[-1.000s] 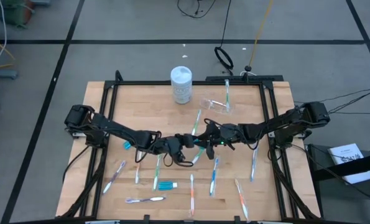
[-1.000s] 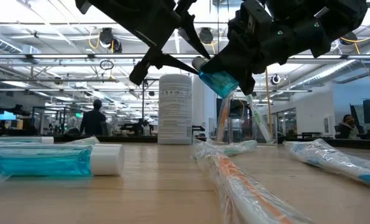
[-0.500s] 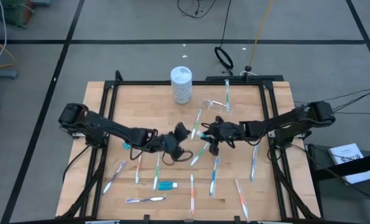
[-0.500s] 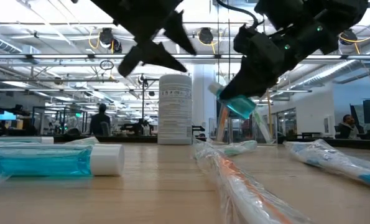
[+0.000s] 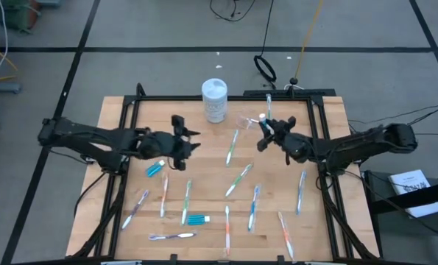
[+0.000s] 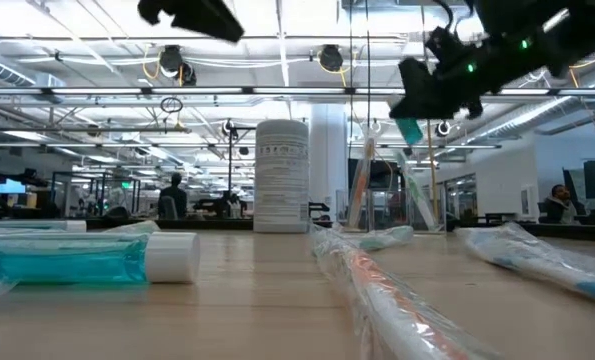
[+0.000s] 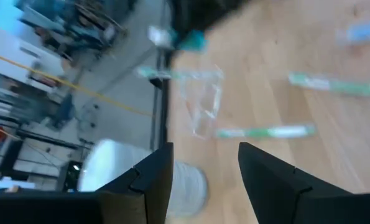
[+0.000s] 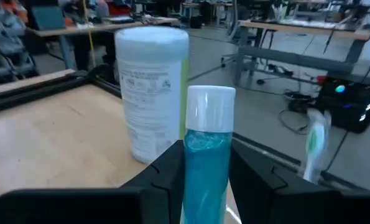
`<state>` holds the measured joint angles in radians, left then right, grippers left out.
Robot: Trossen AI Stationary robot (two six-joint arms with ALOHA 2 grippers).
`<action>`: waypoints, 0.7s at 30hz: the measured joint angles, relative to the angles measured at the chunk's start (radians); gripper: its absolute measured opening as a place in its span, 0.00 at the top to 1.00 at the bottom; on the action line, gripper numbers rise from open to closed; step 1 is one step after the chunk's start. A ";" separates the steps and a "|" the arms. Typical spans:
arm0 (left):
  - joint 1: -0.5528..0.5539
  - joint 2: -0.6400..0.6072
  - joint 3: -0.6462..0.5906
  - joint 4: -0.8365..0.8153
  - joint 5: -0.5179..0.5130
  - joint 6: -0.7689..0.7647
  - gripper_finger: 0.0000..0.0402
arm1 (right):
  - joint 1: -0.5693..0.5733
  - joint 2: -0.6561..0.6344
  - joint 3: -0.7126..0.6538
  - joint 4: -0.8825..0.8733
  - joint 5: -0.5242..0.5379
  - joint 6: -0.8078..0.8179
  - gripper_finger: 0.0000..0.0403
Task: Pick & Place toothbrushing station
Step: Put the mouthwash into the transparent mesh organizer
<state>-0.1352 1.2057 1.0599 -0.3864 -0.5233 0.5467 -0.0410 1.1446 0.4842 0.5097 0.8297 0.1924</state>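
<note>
A blue toothpaste tube [image 8: 204, 155] is clamped between the fingers of the right gripper [image 5: 265, 132], with its white cap [image 8: 210, 107] standing out above the fingertips. The tube's long axis is seen to run roughly upright, across the gripper's own pointing line, cap up. The load is carried in the air over the far-right part of the table.

The clear plastic cup [image 5: 252, 121] is seen in the high view on its side, just beyond the right gripper toward the far edge, with a toothbrush [image 5: 269, 110] at its right. The cup's long axis is judged to run roughly left to right, but which end is the open mouth cannot be told. The right arm is much the nearer of the 2 to the cup, so the placing is judged to fall to it. The white canister [image 5: 214, 100] stands upright to the cup's left and is judged a thing to be avoided.

The left gripper [image 5: 182, 140] hovers over the left-centre of the table, its fingers spread and empty, with a 2nd tube [image 5: 155, 168] lying just near-left of it.
</note>
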 joint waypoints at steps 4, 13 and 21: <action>-0.004 -0.078 -0.001 -0.008 -0.008 -0.008 0.54 | -0.085 0.082 -0.080 0.227 -0.072 0.004 0.76; 0.010 -0.135 -0.003 -0.033 -0.042 -0.034 0.54 | -0.200 0.305 -0.063 0.445 -0.187 -0.003 0.76; 0.017 -0.133 -0.003 -0.060 -0.033 -0.096 0.54 | -0.296 0.409 -0.038 0.511 -0.124 -0.035 0.76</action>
<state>-0.1179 1.0725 1.0565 -0.4460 -0.5561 0.4508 -0.3367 1.5537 0.4461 1.0210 0.7053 0.1577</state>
